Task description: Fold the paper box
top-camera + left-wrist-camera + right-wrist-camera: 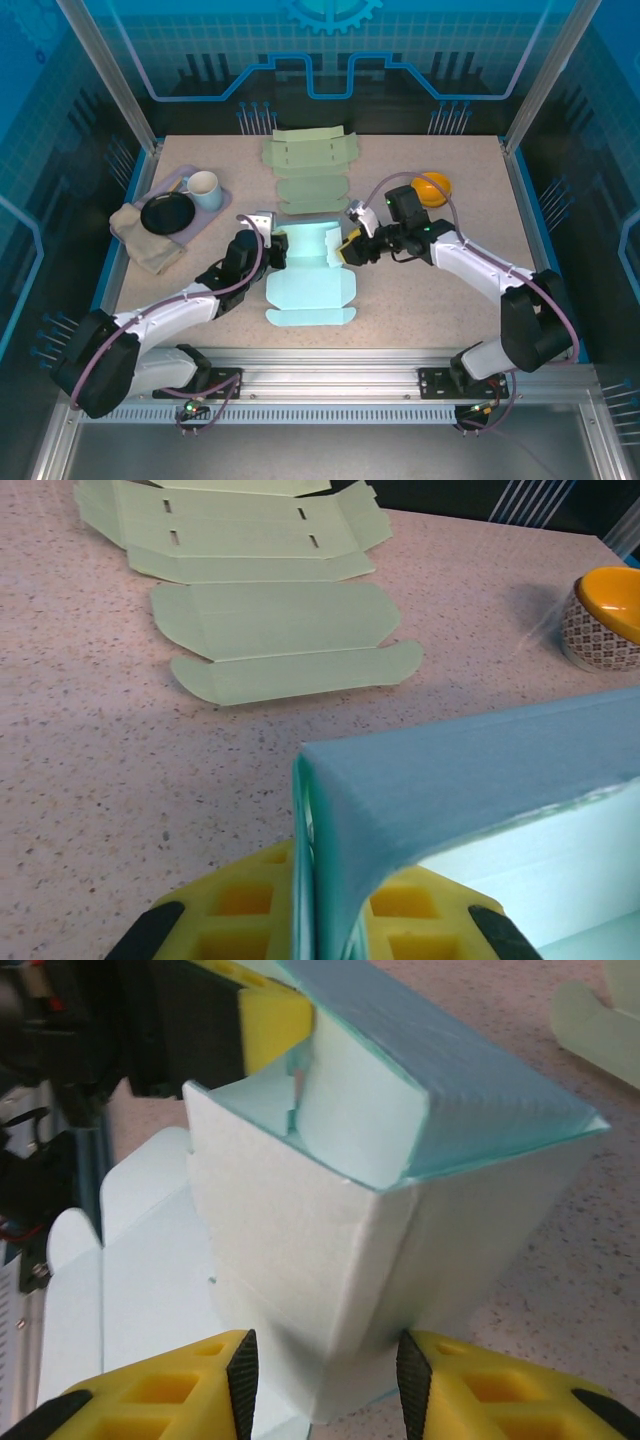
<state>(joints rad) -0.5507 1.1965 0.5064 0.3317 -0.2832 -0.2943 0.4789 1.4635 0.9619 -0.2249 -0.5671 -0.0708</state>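
Top view: blue paper box [310, 278] sits on the table [440, 300], just on the arm side of the green blanks [308, 165]. Its base panel is flat and the wall facing the blanks is raised. Left gripper [272, 250] is at that wall's left end, right gripper [352, 250] at its right end.

Left wrist: pads clenched on the raised wall's edge, green blanks beyond.

Right wrist: jaws straddle the folded end corner. They're still open and closing, so it's not actually clamped yet.

My read: we're mid-forming the first wall and its end flaps. Next, left pins the wall upright while right squares the end flap inward. The wall away from the blanks is still unfolded.
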